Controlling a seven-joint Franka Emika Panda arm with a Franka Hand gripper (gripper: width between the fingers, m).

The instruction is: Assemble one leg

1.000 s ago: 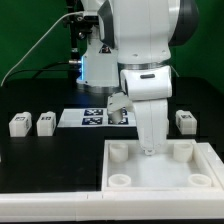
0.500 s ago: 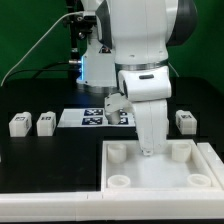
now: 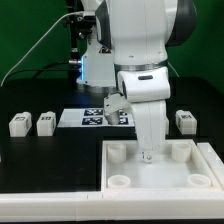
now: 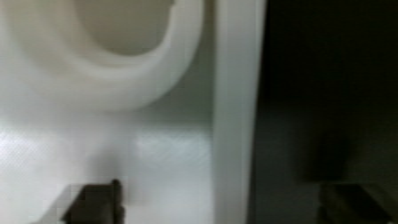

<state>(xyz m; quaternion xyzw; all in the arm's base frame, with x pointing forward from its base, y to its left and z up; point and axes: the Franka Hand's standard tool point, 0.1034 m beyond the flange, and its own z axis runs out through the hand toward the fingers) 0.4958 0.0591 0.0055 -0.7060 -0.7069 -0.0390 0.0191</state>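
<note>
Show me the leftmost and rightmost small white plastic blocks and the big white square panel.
Leftmost small white plastic block [image 3: 18, 124]: exterior view, tagged front face.
Rightmost small white plastic block [image 3: 185, 121]: exterior view, tagged front face.
Big white square panel [image 3: 160, 178]: exterior view, bare flat middle.

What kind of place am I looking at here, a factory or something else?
Most likely a robotics research lab bench: a white robot arm reaches over a black table before a green backdrop, with a marker board of printed tags.
</note>
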